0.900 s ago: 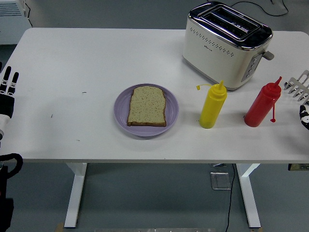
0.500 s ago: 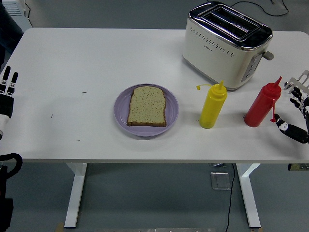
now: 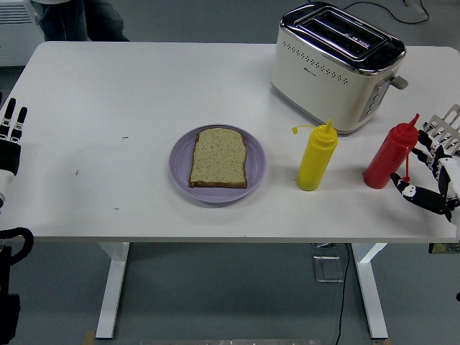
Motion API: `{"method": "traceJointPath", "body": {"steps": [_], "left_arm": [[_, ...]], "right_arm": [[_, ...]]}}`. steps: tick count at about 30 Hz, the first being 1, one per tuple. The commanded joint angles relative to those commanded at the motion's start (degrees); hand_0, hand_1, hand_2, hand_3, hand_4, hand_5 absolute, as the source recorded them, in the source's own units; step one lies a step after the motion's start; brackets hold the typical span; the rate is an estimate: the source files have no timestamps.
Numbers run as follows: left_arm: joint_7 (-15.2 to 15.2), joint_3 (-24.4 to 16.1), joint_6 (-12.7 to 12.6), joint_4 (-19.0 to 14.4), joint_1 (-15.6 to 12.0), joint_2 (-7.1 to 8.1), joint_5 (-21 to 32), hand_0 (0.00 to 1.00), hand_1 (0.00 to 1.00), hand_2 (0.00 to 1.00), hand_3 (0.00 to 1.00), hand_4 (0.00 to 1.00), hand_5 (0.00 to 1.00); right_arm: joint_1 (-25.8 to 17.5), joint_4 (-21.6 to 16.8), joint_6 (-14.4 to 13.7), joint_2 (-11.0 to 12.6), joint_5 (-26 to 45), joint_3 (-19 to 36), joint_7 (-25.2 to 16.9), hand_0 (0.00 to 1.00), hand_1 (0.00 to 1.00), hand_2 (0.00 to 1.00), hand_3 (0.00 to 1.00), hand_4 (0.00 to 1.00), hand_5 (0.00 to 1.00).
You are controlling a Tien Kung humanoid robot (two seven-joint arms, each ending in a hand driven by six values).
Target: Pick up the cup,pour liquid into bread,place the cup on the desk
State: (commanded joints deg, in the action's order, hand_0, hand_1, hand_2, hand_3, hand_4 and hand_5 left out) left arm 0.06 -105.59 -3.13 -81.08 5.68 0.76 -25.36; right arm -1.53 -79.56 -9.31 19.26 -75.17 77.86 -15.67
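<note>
Half-cropped right hand [image 3: 433,167] beside red bottle [image 3: 390,156]

Lighting is bright and pretty even, looks like overhead room light. The white table [image 3: 144,86] is almost blown out, so its surface shows barely any texture. Shadows are soft and short, just a faint one under the plate [image 3: 218,164] and beside the yellow bottle [image 3: 316,157]. The toaster [image 3: 336,66] top catches shiny glare on the chrome. Focus is sharp throughout, with no motion blur.
</note>
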Motion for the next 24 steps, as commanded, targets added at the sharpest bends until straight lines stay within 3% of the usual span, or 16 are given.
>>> {"method": "traceJointPath", "body": {"steps": [11, 24], "left_arm": [[-0.03, 0.06, 0.01, 0.03, -0.07, -0.08, -0.05, 0.784, 0.74, 0.739, 0.699, 0.514, 0.998], [-0.04, 0.19, 0.0, 0.06, -0.28, -0.06, -0.1, 0.784, 0.74, 0.74, 0.699, 0.515, 0.998]], "right_arm": [[3.78, 2.55, -2.52, -2.06, 3.13, -2.28, -1.2, 0.985, 0.928, 0.99, 0.998, 0.809, 0.106], [5.93, 5.62, -4.87, -2.77, 8.03, -4.61, -2.33, 0.969, 0.905, 0.968, 0.998, 0.853, 0.125]]}}
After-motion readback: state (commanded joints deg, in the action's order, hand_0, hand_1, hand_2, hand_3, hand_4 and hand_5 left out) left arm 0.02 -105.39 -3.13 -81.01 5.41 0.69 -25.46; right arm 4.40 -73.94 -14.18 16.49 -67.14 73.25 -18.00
